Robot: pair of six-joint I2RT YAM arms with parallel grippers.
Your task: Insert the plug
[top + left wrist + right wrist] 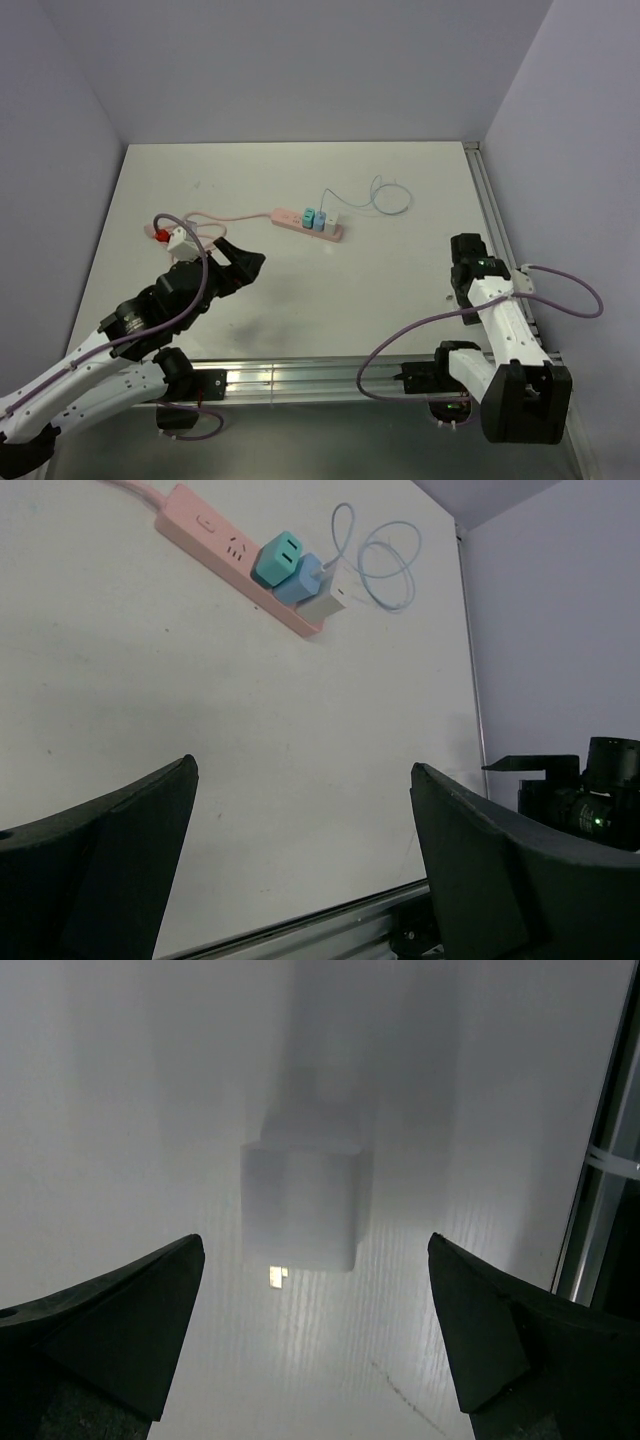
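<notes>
The plug (310, 588) stands on the pink power strip (215, 542), at its end, just beside a teal adapter (280, 558). Your left gripper (302, 770) hangs well short of it, jaws spread wide. Your right gripper (316, 1242) is wide too, over the table (200, 730).

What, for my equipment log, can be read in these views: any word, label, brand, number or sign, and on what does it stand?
No text can be read in any view.
On the long pink plastic power strip: faint pale marks on its top face, too small to read.
On the small light-blue and white plug and the teal square adapter: no print shows.
</notes>
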